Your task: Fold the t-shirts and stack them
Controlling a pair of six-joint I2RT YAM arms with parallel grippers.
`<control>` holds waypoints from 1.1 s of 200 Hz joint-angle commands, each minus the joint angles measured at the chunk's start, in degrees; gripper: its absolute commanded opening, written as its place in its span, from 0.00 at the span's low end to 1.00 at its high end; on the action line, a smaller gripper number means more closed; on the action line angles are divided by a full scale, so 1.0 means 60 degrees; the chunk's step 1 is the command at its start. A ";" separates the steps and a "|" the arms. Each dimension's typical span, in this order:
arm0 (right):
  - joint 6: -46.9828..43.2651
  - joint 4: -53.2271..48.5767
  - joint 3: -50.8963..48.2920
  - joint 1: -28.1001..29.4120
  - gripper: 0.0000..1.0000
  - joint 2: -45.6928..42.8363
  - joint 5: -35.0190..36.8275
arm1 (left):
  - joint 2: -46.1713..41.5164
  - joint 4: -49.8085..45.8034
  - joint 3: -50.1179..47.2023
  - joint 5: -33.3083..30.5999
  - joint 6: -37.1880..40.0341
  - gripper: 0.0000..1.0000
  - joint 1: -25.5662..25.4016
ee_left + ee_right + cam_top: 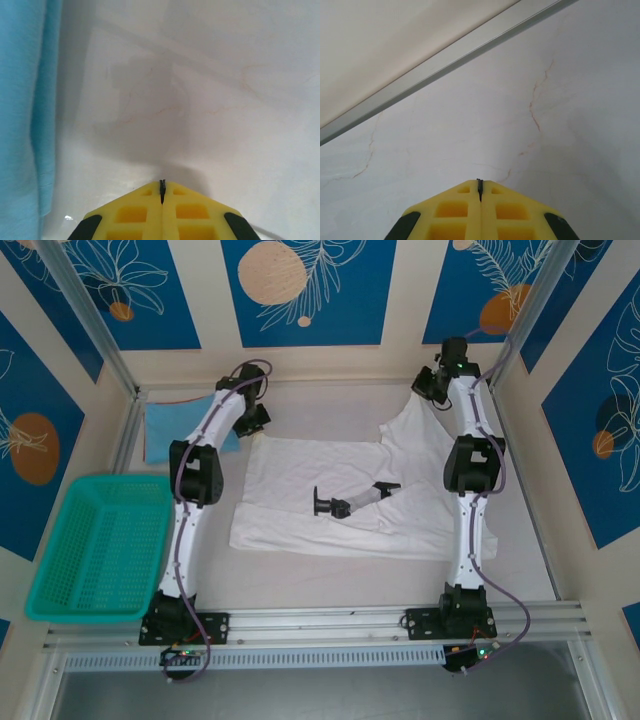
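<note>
Left pincer (161, 187) is pressed together beside the blue shirt (22, 100); right pincer (479, 184), likewise together, hangs over the pale surface (470, 140) near the white shirt (330, 490).

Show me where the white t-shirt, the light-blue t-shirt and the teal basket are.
white t-shirt (300, 490), top view, flat middle of the cloth.
light-blue t-shirt (165, 435), top view, its left half.
teal basket (100, 550), top view, bare mesh floor.

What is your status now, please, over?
Left end effector shut, right end effector shut, both at far edge of white shirt. Shirt spread out, unfolded. Blue shirt beside left arm; basket apart.
</note>
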 commanded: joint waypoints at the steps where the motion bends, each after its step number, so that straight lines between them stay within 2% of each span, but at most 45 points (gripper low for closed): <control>1: -0.0035 -0.0384 -0.0393 -0.0009 0.00 -0.1087 0.0183 | -0.1102 0.0203 -0.0248 -0.0335 0.0552 0.00 -0.0133; 58: -0.0091 -0.0438 -0.2847 -0.0079 0.00 -0.3224 0.0046 | -0.2176 0.0510 -0.1218 -0.0187 0.1108 0.00 -0.0300; 126: -0.0392 0.0563 -0.7757 -0.0235 0.00 -0.6855 -0.1003 | -0.3804 0.1351 -0.4175 -0.0625 0.2053 0.00 -0.0433; 150: -0.0600 0.0857 -0.9358 -0.0428 0.00 -0.8215 -0.1576 | -0.4226 0.1382 -0.4688 -0.0650 0.2237 0.00 -0.0428; 220: -0.0915 0.0546 -1.2848 -0.1367 0.00 -1.1295 -0.2153 | -0.5653 0.1823 -0.6604 -0.0648 0.2961 0.00 -0.0410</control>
